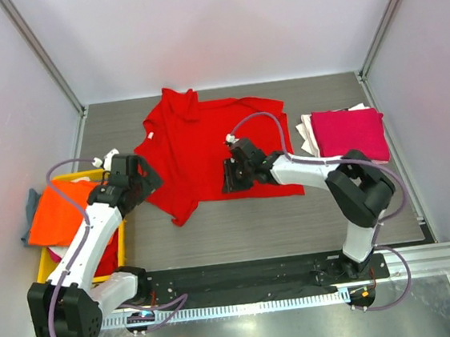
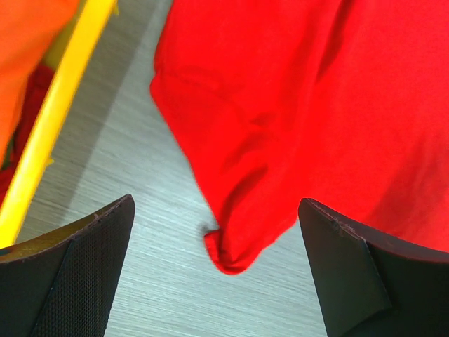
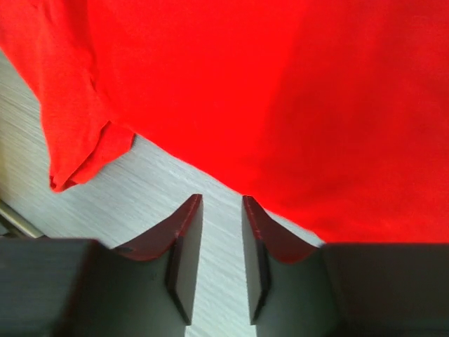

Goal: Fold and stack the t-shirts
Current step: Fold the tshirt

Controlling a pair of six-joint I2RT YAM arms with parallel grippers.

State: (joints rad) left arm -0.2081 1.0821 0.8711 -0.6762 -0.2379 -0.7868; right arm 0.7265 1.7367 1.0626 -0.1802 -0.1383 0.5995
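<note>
A bright red t-shirt lies spread on the table, its top left part bunched. My left gripper is wide open and empty at the shirt's left edge. In the left wrist view, a folded sleeve corner lies on the table between the fingers. My right gripper hovers at the shirt's lower hem. In the right wrist view, its jaws stand a narrow gap apart with bare table between them, just short of the hem. A folded magenta shirt lies on a white one at the right.
A yellow crate stands at the left table edge, with an orange shirt draped over it and a red garment inside. The crate's rim is close to my left gripper. Walls enclose the table at the back and sides.
</note>
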